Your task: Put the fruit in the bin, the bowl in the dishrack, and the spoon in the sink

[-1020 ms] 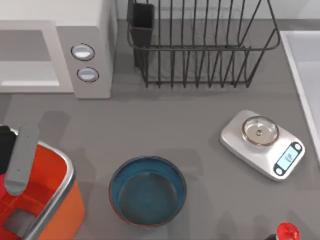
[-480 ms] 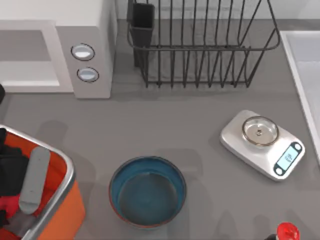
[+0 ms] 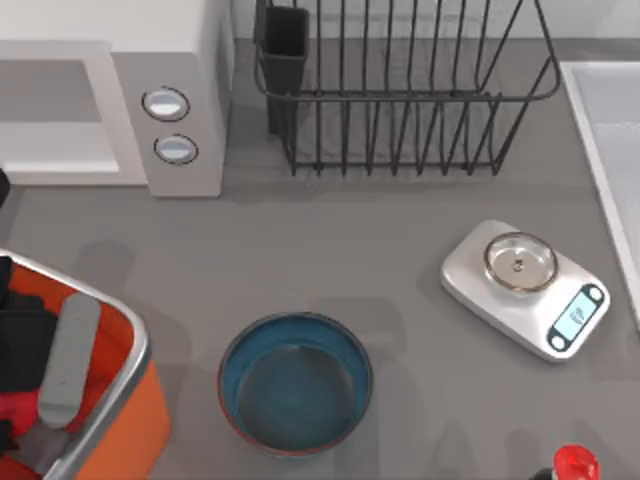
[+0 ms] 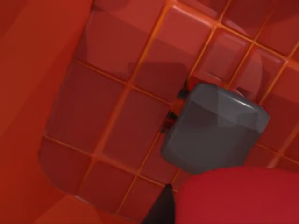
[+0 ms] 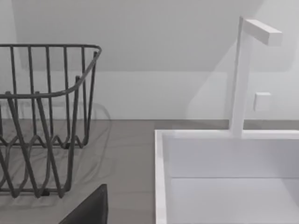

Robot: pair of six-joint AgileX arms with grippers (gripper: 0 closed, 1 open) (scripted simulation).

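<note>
My left gripper [image 3: 18, 395] is down inside the orange bin [image 3: 140, 350] at the table's front left, shut on the red fruit [image 3: 10, 412]. In the left wrist view the fruit [image 4: 243, 196] hangs close over the bin's ribbed floor [image 4: 117, 116], beside a grey blocky shape [image 4: 215, 130]. The blue bowl [image 3: 295, 382] stands upright at the front middle, apart from both arms. The black dishrack [image 3: 400, 100] is at the back, the sink [image 3: 600, 130] at the right edge. The right wrist view shows the dishrack [image 5: 46, 93], the sink [image 5: 159, 177] and a dark part of my right gripper [image 5: 88, 210]. The spoon is out of view.
A white microwave [image 3: 110, 100] fills the back left. A white kitchen scale [image 3: 525, 290] with a steel pan sits right of the middle. A dark bottle with a shiny red cap [image 3: 575, 462] stands at the front right. A white tap [image 5: 240, 70] rises behind the sink.
My left arm swung down and in over the bin, carrying the fruit lower, then held still for the last half second. Bowl, scale and bottle have not moved.
</note>
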